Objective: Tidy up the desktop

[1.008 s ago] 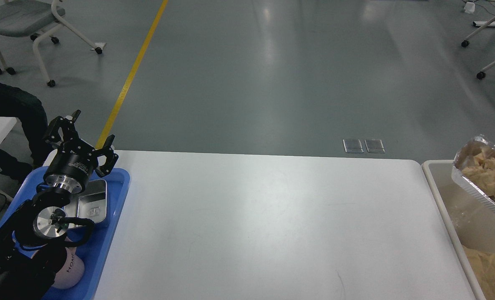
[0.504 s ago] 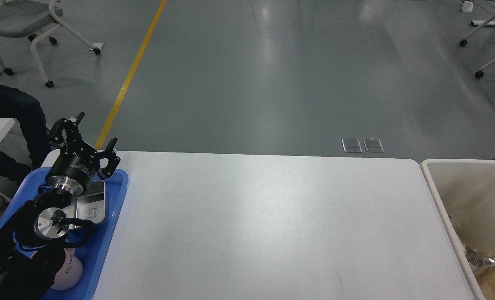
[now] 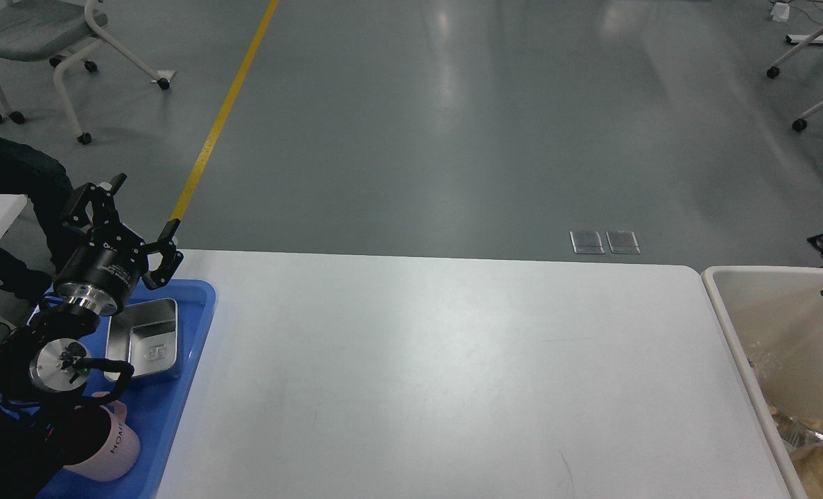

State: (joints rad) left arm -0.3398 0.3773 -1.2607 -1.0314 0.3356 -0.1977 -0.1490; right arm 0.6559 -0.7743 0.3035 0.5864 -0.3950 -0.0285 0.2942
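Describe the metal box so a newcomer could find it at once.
Start at the white desktop and go to its left edge, where a blue tray lies. The metal box sits in the tray's far half, below the left gripper. It is shiny, rectangular and open-topped, unlike the pink mug nearer the camera.

White desktop [image 3: 439,374]; blue tray [image 3: 175,409]; beige bin [image 3: 737,333]; mug [image 3: 106,447] seemingly pink.
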